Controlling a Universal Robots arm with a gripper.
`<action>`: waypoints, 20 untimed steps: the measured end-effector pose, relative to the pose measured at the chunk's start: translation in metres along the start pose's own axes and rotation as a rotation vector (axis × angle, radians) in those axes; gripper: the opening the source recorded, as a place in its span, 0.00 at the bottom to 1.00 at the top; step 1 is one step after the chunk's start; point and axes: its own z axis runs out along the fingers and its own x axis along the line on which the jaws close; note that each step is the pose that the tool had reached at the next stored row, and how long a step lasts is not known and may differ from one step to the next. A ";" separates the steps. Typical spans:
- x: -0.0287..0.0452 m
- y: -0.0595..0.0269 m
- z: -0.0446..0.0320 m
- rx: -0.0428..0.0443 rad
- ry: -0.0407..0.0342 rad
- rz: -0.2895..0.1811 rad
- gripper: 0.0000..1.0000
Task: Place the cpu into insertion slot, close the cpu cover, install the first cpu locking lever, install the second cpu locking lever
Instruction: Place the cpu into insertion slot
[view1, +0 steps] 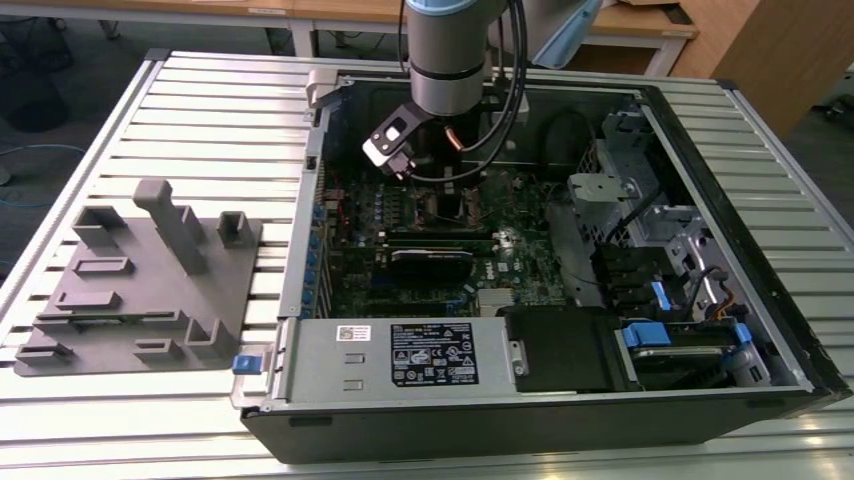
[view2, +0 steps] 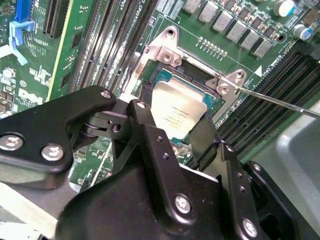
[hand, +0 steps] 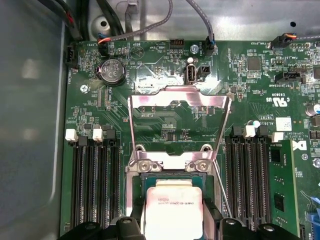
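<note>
Cpu (hand: 172, 207): silver square chip, face up, level over the slot (hand: 170, 176), pinched by gripper (view2: 175, 119). Slot: dark socket, silvery rim. Cover (hand: 180, 97): silvery frame, swung open.

Place: lab workshop | slotted aluminium bench (view1: 214, 110) | open computer case (view1: 534, 432)

The end effector (view2: 176, 131) hides one cpu (view2: 176, 107) edge (and some insertion slot (view2: 169, 76) rim).

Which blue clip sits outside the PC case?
The blue clip at the case corner, beside the grey fixture plate; the other blue clips sit inside.
</note>
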 end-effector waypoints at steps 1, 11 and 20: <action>0.0000 0.0000 0.0001 0.0000 0.0000 0.000 0.54; 0.0001 0.0000 0.0003 -0.0002 0.0003 0.000 0.54; 0.0001 0.0000 0.0002 -0.0002 0.0002 0.000 0.62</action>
